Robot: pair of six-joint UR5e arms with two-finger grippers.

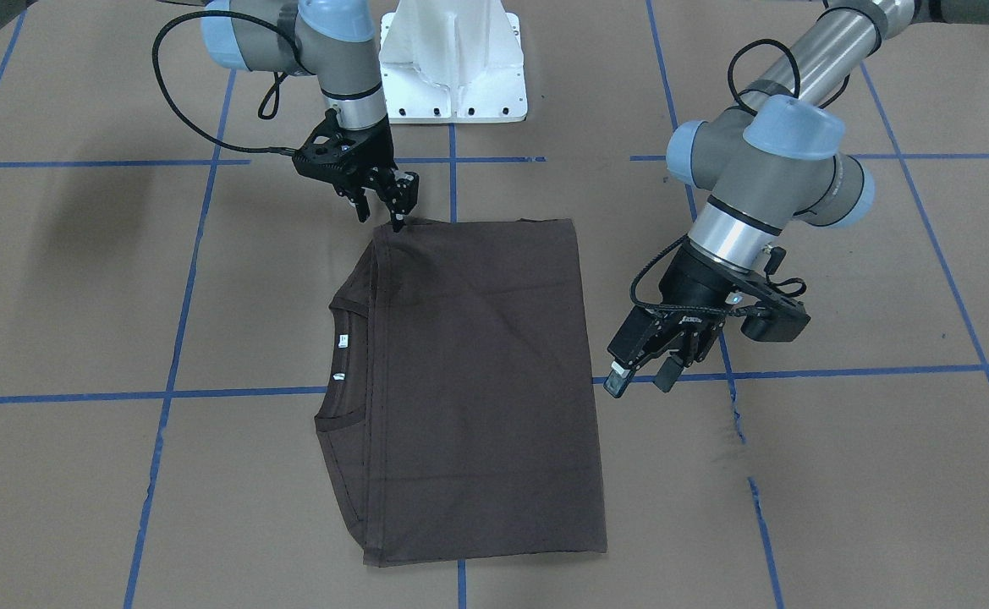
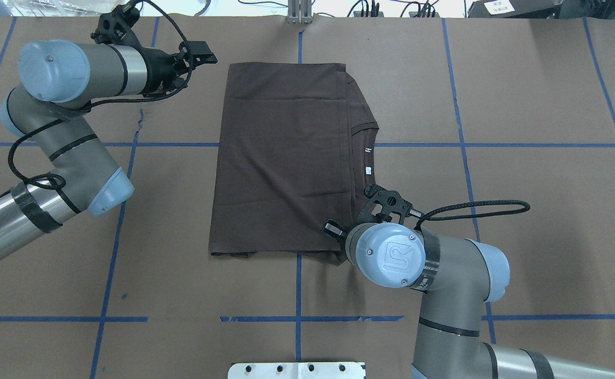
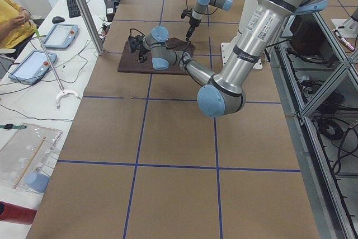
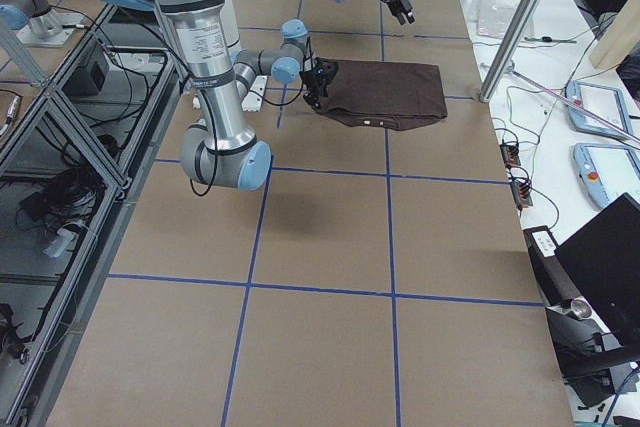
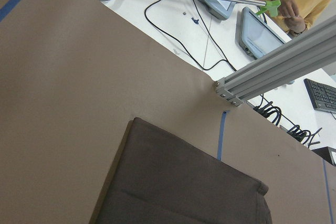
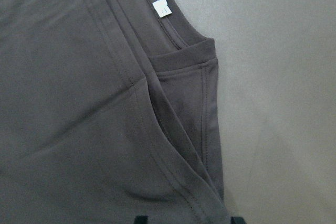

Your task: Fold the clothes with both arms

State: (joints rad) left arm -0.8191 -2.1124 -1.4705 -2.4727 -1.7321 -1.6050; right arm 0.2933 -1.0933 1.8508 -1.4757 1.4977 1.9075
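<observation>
The dark brown T-shirt [image 1: 477, 381] lies flat on the brown table, folded into a rectangle with its sleeves tucked in. Its collar [image 1: 343, 359] and white tags face the robot's right. My right gripper [image 1: 382, 211] is open, hovering at the shirt's near shoulder corner [image 1: 397, 227] with one fingertip at the cloth. The right wrist view looks down on that shoulder fold [image 6: 178, 103], and both fingertips [image 6: 139, 220] show apart at the bottom edge. My left gripper [image 1: 642, 378] is open and empty, raised beside the hem edge. In the overhead view it [image 2: 204, 54] sits off the shirt's [image 2: 281, 158] far left corner.
The white pedestal base [image 1: 452, 68] stands at the robot's side of the table. Blue tape lines cross the brown surface. An aluminium post [image 5: 273, 72] rises at the far table edge. Beyond it are tablets, cables and a seated person in yellow [image 3: 14, 20].
</observation>
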